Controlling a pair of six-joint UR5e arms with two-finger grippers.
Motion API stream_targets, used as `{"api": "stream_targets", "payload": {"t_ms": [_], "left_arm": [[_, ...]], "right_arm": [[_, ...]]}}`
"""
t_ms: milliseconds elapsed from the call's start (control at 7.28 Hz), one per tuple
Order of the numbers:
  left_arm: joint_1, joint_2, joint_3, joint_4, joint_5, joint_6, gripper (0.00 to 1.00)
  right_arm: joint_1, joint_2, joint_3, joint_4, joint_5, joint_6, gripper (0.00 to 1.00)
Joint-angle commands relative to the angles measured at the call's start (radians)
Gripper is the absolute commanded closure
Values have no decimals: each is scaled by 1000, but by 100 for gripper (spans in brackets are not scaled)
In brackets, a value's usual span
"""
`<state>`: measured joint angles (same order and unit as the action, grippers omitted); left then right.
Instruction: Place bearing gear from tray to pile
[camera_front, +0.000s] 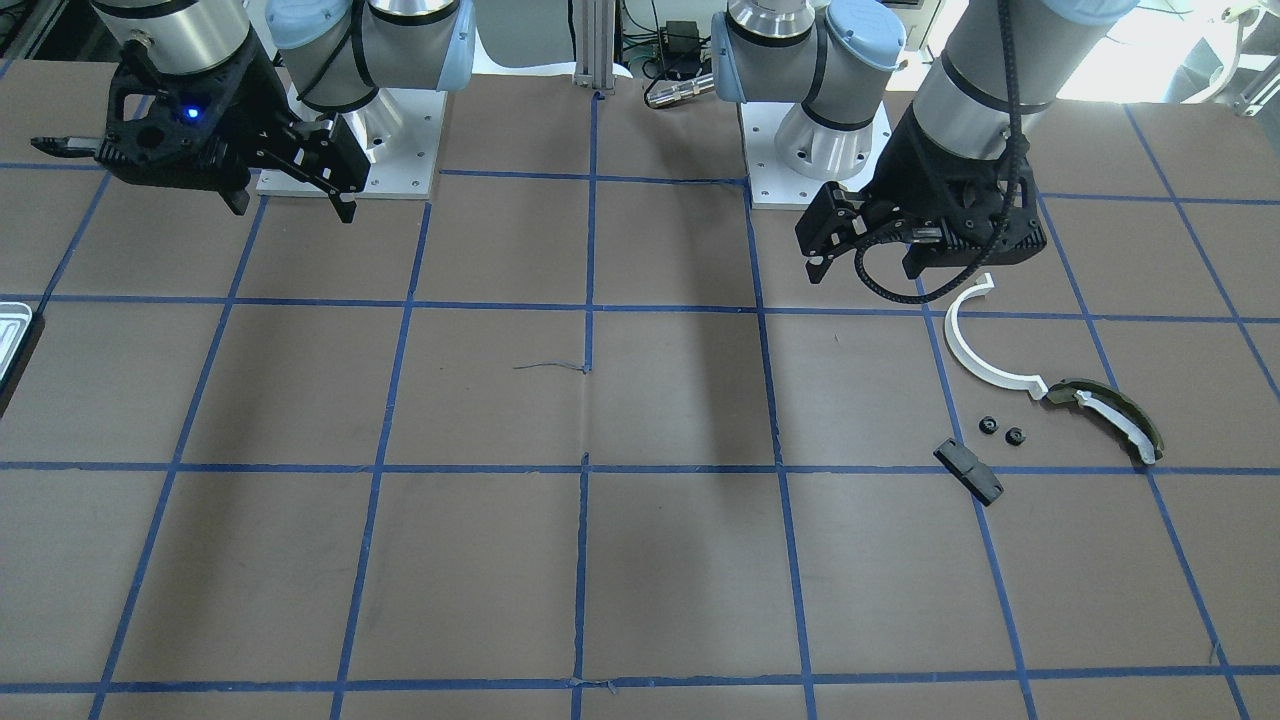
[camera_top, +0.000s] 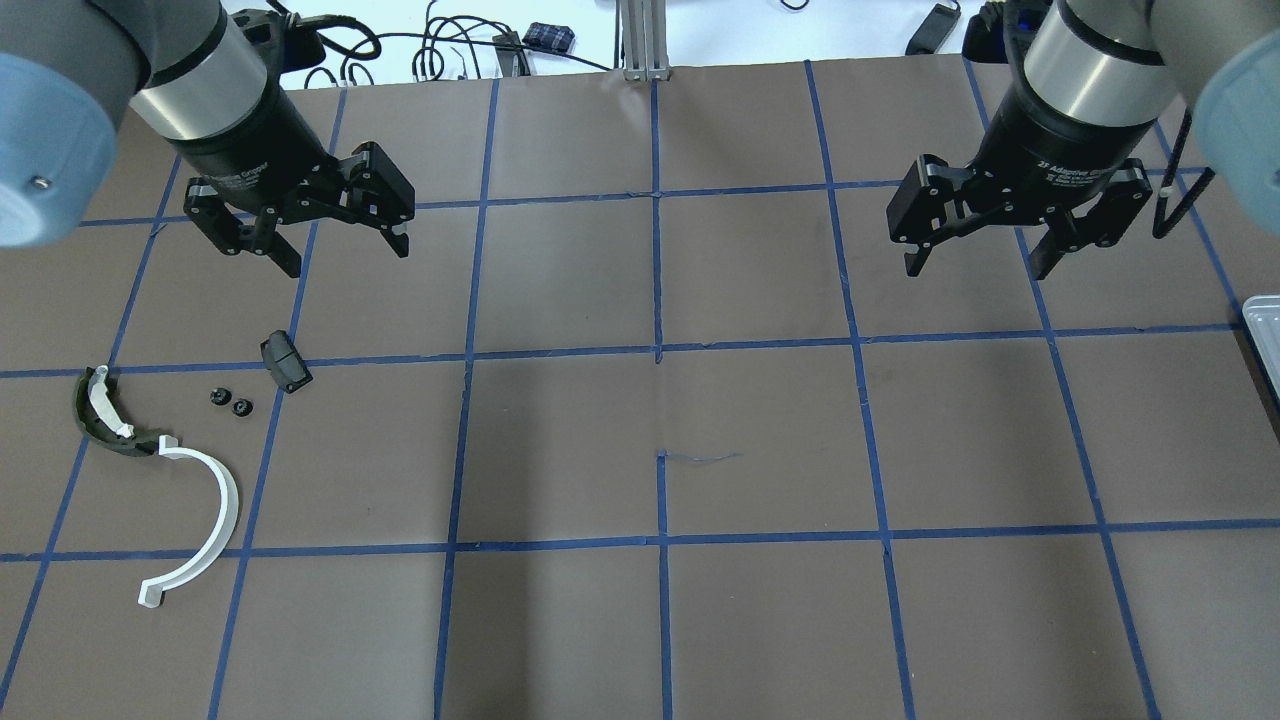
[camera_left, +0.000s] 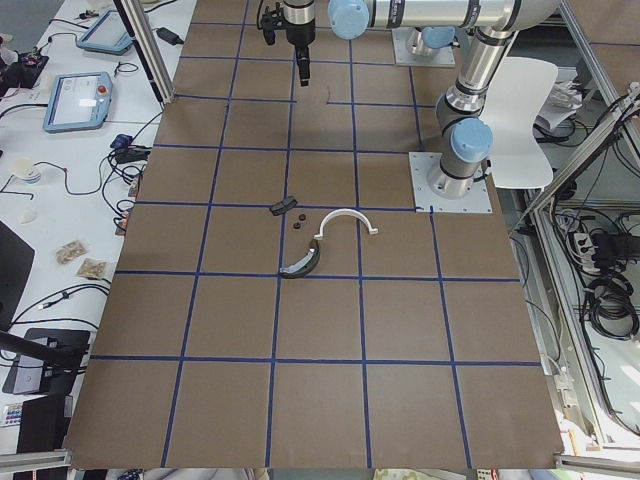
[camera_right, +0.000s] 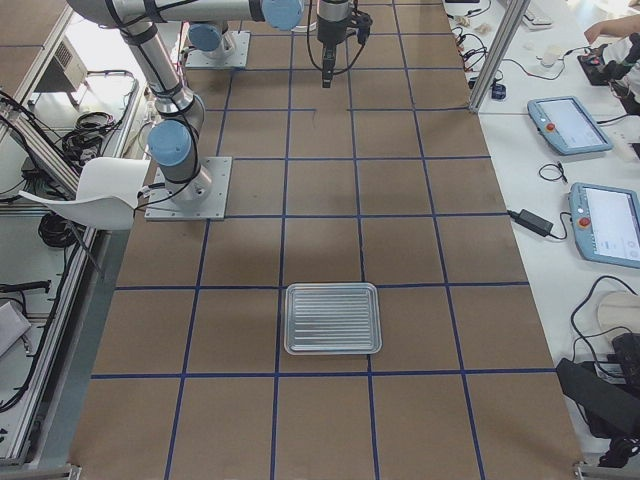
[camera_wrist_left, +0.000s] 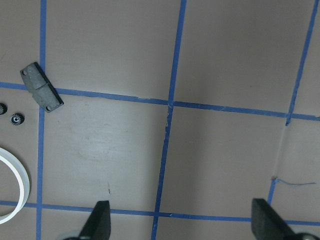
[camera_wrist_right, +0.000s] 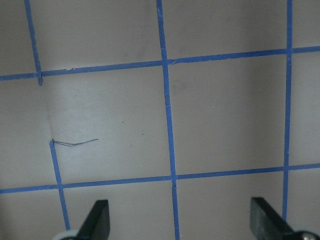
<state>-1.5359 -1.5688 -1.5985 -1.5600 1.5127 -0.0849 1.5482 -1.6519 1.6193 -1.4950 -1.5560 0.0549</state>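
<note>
Your left hand (camera_top: 348, 258) and right hand (camera_top: 978, 270) hang spread apart above the bench (camera_top: 760, 440); two small gears (camera_top: 241, 407) lie in the pile (camera_top: 232, 505).

In the overhead view only a corner of the tray (camera_top: 1265, 335) shows at the bench's right edge; the picture cuts off the rest. Near the left edge, the two small black gears (camera_top: 241, 406) are too small to show teeth. The left wrist view cuts off the white half-ring (camera_wrist_left: 24, 182) and one gear.
</note>
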Motion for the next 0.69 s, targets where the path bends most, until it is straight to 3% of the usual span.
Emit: {"api": "stream_targets", "payload": {"t_ms": [0,549], "left_arm": [[-18,-2,-3,5,55,-21,0],[-43,6,-8,3,52,-47,0]], "right_arm": [[1,0,1,-2,-1,-1,0],[1,0,1,-2,-1,-3,0]]}}
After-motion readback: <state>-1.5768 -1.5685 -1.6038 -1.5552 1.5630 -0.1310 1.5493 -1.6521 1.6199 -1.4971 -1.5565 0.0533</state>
